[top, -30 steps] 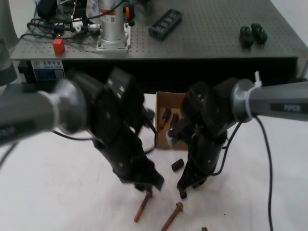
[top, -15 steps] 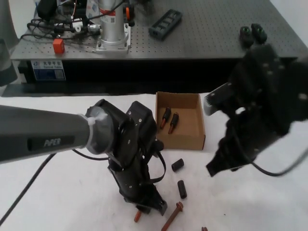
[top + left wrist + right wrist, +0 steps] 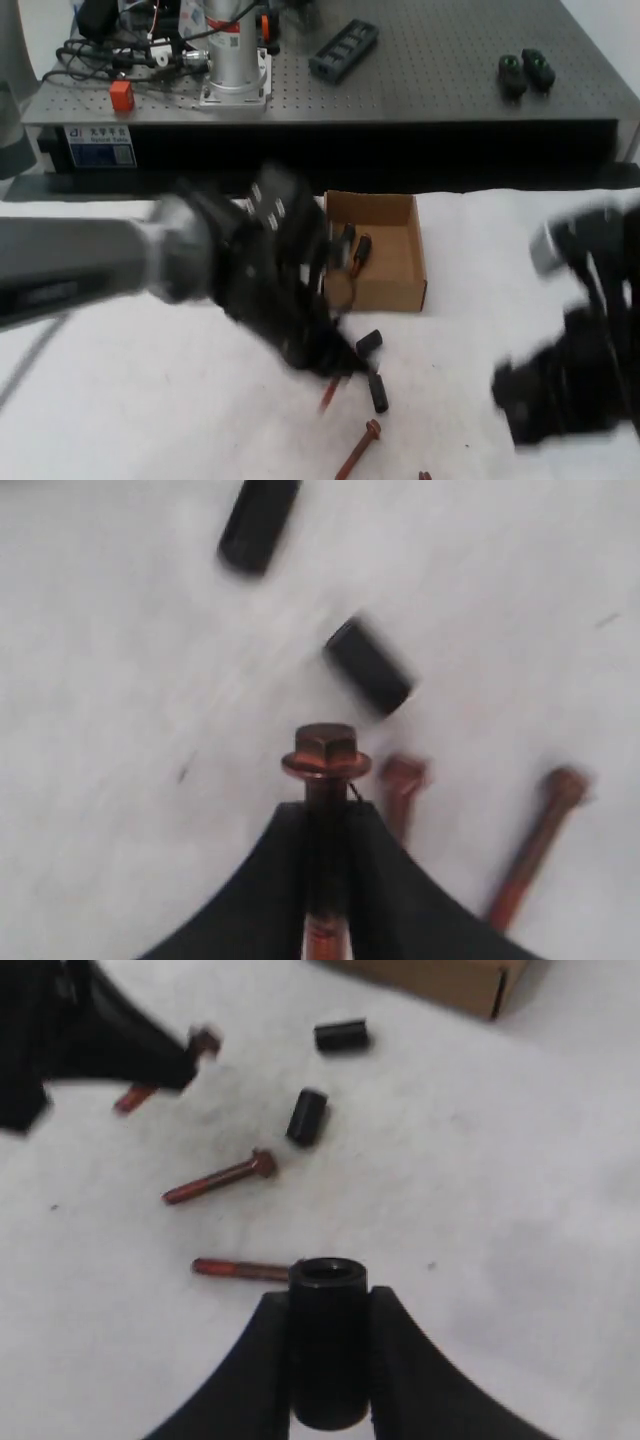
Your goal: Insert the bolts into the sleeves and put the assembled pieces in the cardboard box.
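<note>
loose sleeves (image 3: 370, 343) & bolt (image 3: 358, 452) clutter mid cloth (image 3: 110, 410), box (image 3: 385, 292) behind, free room left

A white cloth (image 3: 120, 400) covers the bench. Behind it stands a perforated metal table (image 3: 430, 70), cables (image 3: 110, 50) tangled on top.

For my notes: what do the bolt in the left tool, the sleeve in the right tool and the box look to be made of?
The bolt looks like metal with a coppery-red coating: hex flange head, dull sheen. The sleeve is matte black, either plastic or blackened metal; I cannot tell which. The cardboard box is plain brown cardboard with matte walls.
</note>
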{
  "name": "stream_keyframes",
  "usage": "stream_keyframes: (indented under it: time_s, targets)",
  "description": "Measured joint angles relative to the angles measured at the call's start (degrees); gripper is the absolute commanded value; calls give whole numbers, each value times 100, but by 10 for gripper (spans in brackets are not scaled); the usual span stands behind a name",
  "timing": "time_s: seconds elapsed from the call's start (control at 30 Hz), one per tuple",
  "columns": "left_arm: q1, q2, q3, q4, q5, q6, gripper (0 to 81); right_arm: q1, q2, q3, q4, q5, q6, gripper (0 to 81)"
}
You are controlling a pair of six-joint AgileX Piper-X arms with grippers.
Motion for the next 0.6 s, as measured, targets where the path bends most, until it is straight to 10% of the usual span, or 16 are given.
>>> stream_keyframes:
  time_s: [0.27,0.6]
  targets:
    - [0,-719,845,-2824,1222,-1539,3,364,545,921,-2483,-1866,1278,42]
    - [0,-700,1111,-3157,1352,-1861,3,448,1000,974,-5384,-1748,2425,42]
